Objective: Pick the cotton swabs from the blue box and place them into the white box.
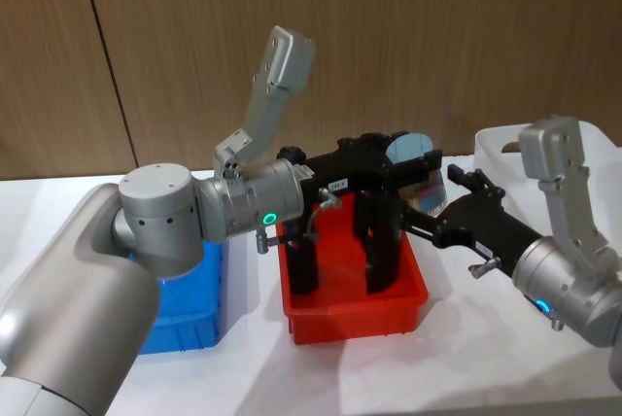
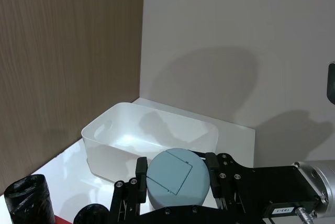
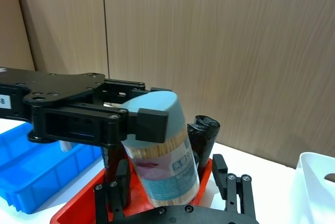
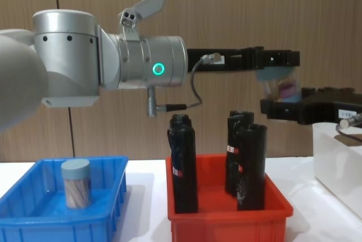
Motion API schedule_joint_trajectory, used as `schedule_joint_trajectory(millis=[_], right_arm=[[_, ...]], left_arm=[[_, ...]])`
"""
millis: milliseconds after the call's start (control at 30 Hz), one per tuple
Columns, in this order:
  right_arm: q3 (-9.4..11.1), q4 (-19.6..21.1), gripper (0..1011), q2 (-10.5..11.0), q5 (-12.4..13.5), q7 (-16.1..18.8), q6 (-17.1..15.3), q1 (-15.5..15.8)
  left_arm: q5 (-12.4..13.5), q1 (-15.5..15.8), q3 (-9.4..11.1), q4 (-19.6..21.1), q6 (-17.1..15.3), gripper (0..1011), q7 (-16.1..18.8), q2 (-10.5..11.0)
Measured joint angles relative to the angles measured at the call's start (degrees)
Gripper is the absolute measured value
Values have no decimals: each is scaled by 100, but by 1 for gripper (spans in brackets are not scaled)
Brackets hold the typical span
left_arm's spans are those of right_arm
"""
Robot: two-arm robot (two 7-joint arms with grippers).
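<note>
Handing over: a jar of cotton swabs (image 3: pixel 163 148) is held in the air above the red bin, between the two grippers.
Blue box (image 4: pixel 56 228): set at the far left of the table; a second swab jar (image 4: pixel 75 182) is seen standing upright inside it.
Left gripper (image 2: pixel 176 167): stretched across from the left, with its jaws clamped on the held jar's grey-blue lid.
Red bin (image 4: pixel 226 226): placed in the middle, beneath the held jar; black tubes (image 4: pixel 184 163) are stood upright in it.
Right gripper (image 3: pixel 170 179): positioned from the right, lower than the lid; its jaws are spread to either side of the jar's clear body, and a gap is seen on each side.
White box (image 4: pixel 336 163): set at the far right, well apart from the held jar.
Doing it well: judging by those gaps, the right jaws should be closed squarely on the clear body before the lid is let go. The jar appears tilted, so a centred grip is advised; otherwise it could be dropped among the tubes.
Counts: two swab jars are counted, one held and one in the blue box. Three black tubes, three boxes (blue, red, white) and two grippers are also counted.
</note>
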State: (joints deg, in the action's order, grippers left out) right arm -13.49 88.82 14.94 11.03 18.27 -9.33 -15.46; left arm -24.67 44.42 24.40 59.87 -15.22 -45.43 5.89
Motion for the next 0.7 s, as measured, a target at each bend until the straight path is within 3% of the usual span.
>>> schedule_joint_trajectory(millis=[167, 333, 467, 700], right_arm=[[-22, 3, 918, -10, -17, 64, 12, -18], [-41, 59, 741, -8, -51, 112, 23, -17], [-52, 96, 661, -3, -71, 126, 22, -9], [-64, 162, 642, 9, -98, 128, -5, 11]], left_arm=[[0, 0, 0, 0, 0, 671, 0, 0], [0, 0, 0, 0, 1, 671, 0, 0], [-1, 0, -1, 1, 3, 671, 0, 0], [-8, 0, -1, 2, 4, 672, -1, 0]])
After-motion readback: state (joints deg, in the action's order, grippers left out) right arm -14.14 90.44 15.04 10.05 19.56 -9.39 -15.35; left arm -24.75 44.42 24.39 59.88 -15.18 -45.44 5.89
